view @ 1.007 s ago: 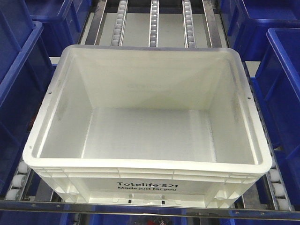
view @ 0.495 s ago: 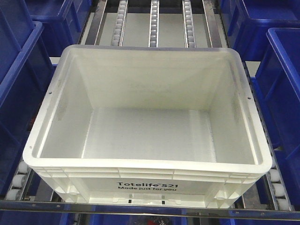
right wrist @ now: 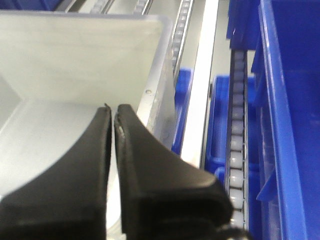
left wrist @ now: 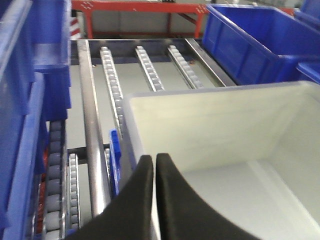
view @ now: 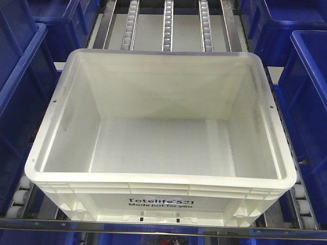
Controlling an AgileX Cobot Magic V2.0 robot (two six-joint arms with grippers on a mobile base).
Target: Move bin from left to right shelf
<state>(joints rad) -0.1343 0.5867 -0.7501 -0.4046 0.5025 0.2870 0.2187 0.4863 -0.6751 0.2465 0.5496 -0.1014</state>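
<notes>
An empty white bin marked "Totelife 521" sits on the roller lanes and fills the front view. Neither gripper shows in that view. In the left wrist view my left gripper is shut in front of the bin's left wall, clear of it, with only a thin pale strip between its black fingers. In the right wrist view my right gripper is shut in front of the bin's right wall in the same way.
Blue bins stand close on the left and the right of the white bin. Roller tracks and metal rails run back behind it. A metal front bar crosses below the bin.
The white bin keeps its place in the front view. The rollers and blue bins around it have not moved.
</notes>
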